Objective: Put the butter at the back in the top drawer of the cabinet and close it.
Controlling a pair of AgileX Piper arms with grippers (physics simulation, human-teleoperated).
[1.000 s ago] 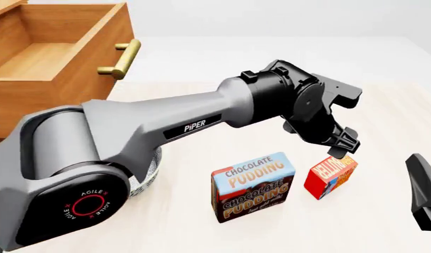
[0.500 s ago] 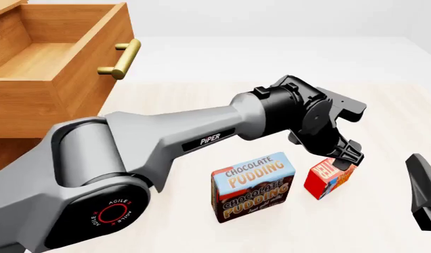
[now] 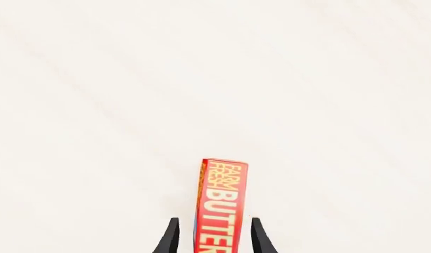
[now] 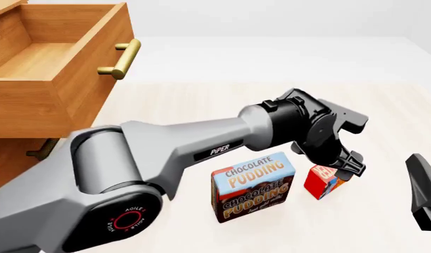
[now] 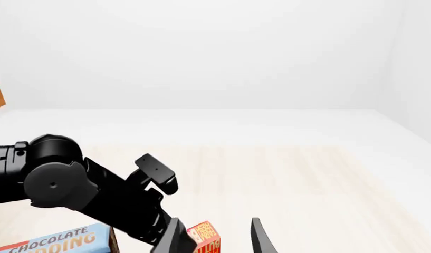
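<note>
Red and orange, the butter [image 4: 321,181] stands on the pale table [image 4: 384,121] just right of the pudding box [image 4: 255,185], with a narrow gap between the two. The left gripper [image 4: 344,164] has its tips down over the top of the butter. From the left wrist view its two black fingers [image 3: 170,238] sit either side of the box [image 3: 221,205], with a thin strip of table showing between each finger and the carton. So the jaws are spread and straddle the butter, not yet pressing it.

Room around the butter is uneven. To its left the pudding box crowds it. To its right and toward the far side the table is open pale wood. The right gripper [image 4: 425,196] shows only as a dark shape at the right edge of the front view, well apart from the butter. In the right wrist view its fingers [image 5: 256,237] stand apart with nothing between them, so it is released.

At the far left the cabinet [image 4: 18,113] has its top drawer [image 4: 57,63] pulled out, its bare wooden floor open from above. The brass handle [image 4: 121,59] juts from the drawer's front toward the middle of the table. A second handle [image 4: 42,149] on a lower drawer peeks out beside the left arm [image 4: 180,153], which stretches from the near left corner across to the butter.
</note>
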